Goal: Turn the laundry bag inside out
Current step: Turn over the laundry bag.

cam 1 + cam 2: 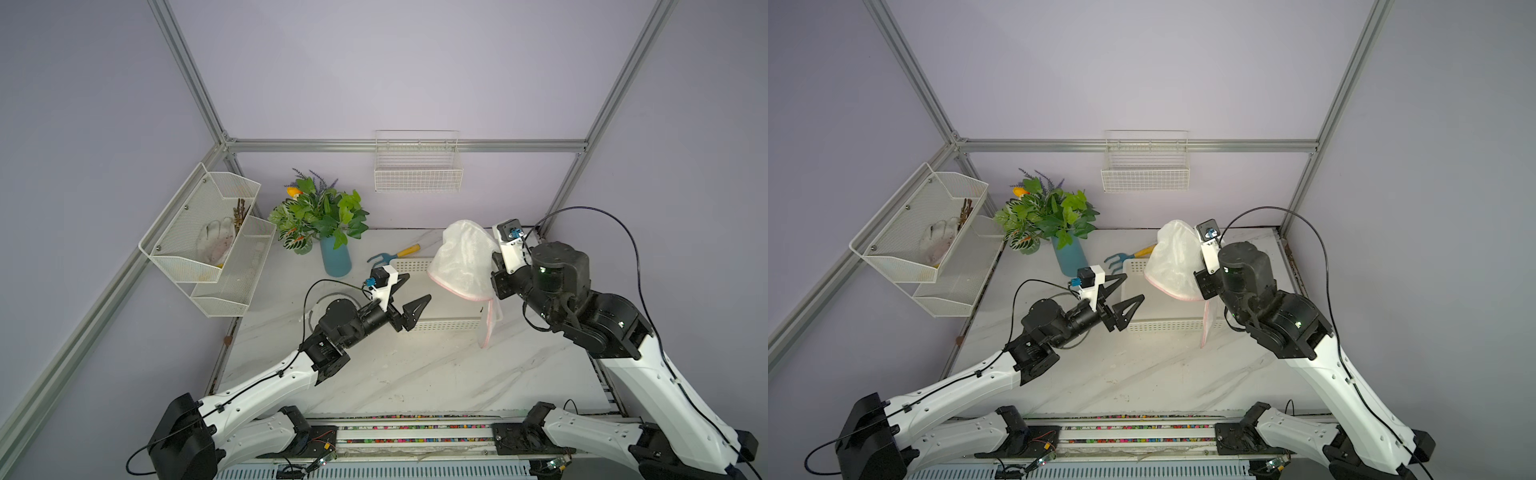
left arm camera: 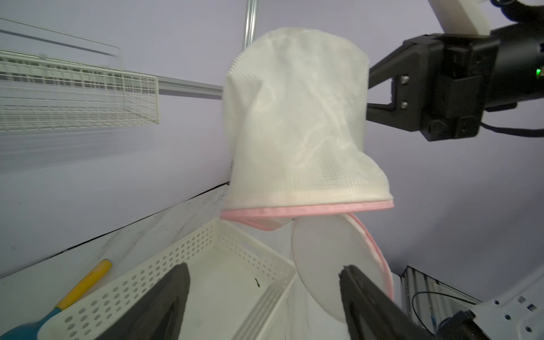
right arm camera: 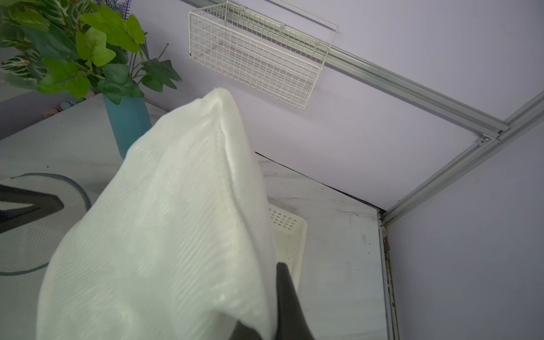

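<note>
Now, bag place: the white mesh laundry bag with pink trim (image 1: 463, 259) hangs in the air at about 1 o'clock over the white marbled tabletop (image 1: 415, 374), above the right half of the tabletop basket and clear of it.
Bag axis: the long axis is near upright and slightly tilted, with the rounded closed end up and the pink-edged mouth facing down.
Bag flap: a round white flap with pink edging (image 2: 332, 265) dangles below the mouth.
Right end effector (image 3: 275, 282): closed on the bag's fabric and holding the bag up; the mesh hides most of its fingers.
Left end effector (image 1: 419, 286): jaws spread wide and holding nothing, at 9 o'clock of the bag, near it but apart.
Tabletop basket: the white perforated plastic basket (image 1: 449, 324) has a small dark speck on its floor.
Wall basket: the white wire basket (image 1: 417, 178) hangs on the back wall at 12 o'clock.
Side rack: the white two-tier mesh rack (image 1: 199, 232) is at 9 o'clock; its upper tier holds a pale glove and brown twiggy stems.
Vase: the teal vase (image 1: 334, 259) at 11 o'clock holds green leafy stems.
</note>
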Robot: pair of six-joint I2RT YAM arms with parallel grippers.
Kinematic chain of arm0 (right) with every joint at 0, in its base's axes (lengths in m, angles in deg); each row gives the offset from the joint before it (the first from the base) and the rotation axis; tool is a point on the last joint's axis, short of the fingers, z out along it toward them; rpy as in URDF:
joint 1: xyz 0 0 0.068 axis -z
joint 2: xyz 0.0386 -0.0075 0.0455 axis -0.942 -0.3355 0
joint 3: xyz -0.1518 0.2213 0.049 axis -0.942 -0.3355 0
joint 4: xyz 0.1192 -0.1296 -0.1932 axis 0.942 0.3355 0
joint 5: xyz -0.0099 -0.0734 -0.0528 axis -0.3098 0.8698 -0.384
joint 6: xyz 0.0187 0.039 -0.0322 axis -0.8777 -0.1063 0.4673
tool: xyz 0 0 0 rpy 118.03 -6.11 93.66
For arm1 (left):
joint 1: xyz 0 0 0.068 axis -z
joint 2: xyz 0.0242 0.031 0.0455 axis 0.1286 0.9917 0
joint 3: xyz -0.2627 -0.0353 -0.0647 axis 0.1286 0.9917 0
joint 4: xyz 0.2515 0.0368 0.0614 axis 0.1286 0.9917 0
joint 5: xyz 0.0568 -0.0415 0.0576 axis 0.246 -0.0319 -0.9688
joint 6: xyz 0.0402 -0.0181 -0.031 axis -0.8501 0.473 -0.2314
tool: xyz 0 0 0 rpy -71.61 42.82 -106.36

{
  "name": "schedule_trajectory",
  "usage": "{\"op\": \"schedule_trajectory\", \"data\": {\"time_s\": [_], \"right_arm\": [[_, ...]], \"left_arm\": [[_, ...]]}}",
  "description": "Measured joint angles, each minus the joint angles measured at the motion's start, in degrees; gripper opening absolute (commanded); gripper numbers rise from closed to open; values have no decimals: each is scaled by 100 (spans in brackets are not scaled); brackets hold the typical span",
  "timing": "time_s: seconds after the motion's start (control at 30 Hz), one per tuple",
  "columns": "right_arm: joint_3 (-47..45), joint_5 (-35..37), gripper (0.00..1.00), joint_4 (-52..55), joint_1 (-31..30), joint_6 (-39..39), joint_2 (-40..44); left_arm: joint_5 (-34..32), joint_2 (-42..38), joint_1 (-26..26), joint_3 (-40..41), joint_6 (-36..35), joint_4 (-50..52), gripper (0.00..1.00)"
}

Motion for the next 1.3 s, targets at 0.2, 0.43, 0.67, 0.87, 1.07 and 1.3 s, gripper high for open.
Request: {"op": "schedule_trajectory", "data": {"time_s": [0.2, 0.43, 0.67, 0.87, 1.07, 1.3], "right_arm": [[691, 1043, 0, 713, -973, -732, -734], [1464, 1615, 0, 1362, -1663, -1523, -1469], [1703, 1744, 0, 1493, -1867, -1775, -1563], [1770, 1792, 0, 1519, -1952, -1873, -1593], [1810, 1805, 0, 1541, -1965, -1945, -1652], [1816, 1722, 0, 1582, -2002, -2092, -1731]], "left_arm": [[-50, 741, 619, -387, -208, -122, 87], [-313, 1084, 772, -693, -267, -177, 83], [-413, 1084, 778, -778, -398, 107, 61], [-413, 1084, 782, -791, -398, 474, 53], [-413, 1088, 782, -813, -389, 590, 39], [-461, 1191, 782, -940, -348, 649, 17]]}}
